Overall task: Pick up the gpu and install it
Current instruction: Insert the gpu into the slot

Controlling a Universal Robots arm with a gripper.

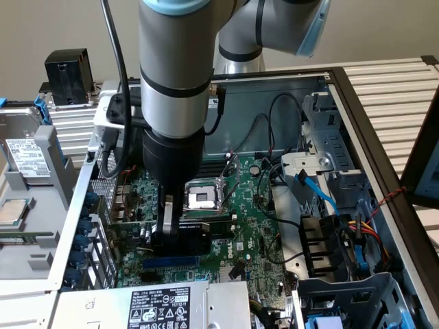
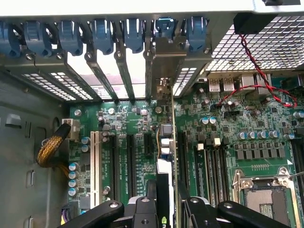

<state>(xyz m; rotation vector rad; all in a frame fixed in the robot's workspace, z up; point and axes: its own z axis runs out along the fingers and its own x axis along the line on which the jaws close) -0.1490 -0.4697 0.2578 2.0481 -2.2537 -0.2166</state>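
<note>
Open computer case (image 1: 274, 110) on a slatted white table (image 1: 398, 89), green motherboard (image 1: 257, 226) inside, gripper (image 1: 171, 233) fingers pinching the gpu (image 2: 165, 187) upright over the motherboard's slots, card's bottom edge hidden.

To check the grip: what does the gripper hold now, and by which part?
The gripper holds the gpu, pinched across its two flat faces, at its upper edge.

Green motherboard (image 1: 257, 233); CPU socket (image 1: 204, 197)
</note>
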